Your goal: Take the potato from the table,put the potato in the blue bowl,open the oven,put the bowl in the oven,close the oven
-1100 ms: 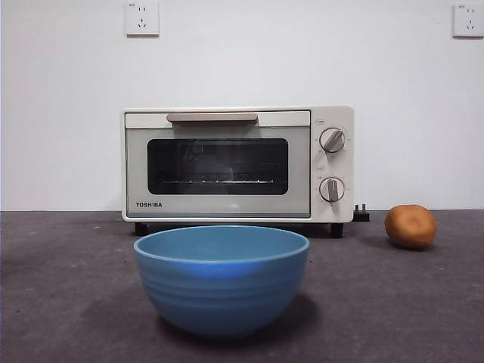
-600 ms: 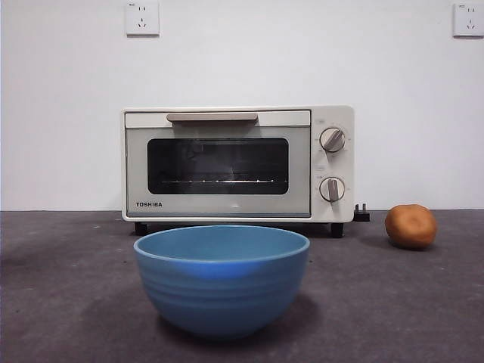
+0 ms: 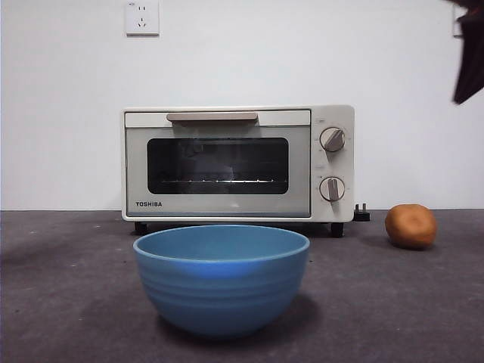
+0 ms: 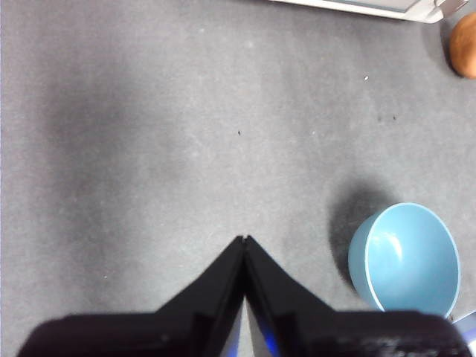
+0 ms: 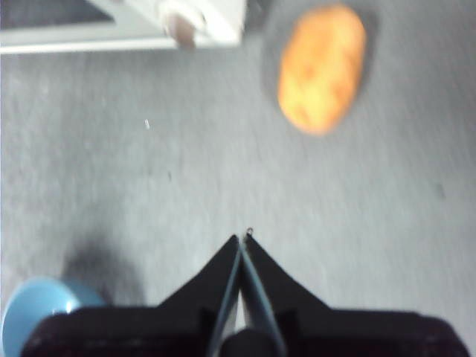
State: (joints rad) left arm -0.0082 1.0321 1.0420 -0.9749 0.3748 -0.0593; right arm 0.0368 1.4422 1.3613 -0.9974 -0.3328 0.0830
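The orange-brown potato (image 3: 411, 226) lies on the dark grey table (image 3: 68, 302), right of the oven; it also shows in the right wrist view as the potato (image 5: 321, 68) and at the edge of the left wrist view as the potato (image 4: 465, 44). The blue bowl (image 3: 221, 278) stands empty in front of the cream-white oven (image 3: 238, 162), whose door is closed. My right gripper (image 5: 241, 238) is shut and empty, high above the table short of the potato; it is the dark tip (image 3: 469, 53) at the top right corner. My left gripper (image 4: 244, 239) is shut, hovering left of the bowl (image 4: 405, 259).
A white wall with two power sockets (image 3: 142, 18) stands behind the oven. The oven's black plug (image 3: 361, 215) lies on the table between oven and potato.
A dark arm tip has come into the front view at the top right corner. Bowl, potato and oven have not moved.
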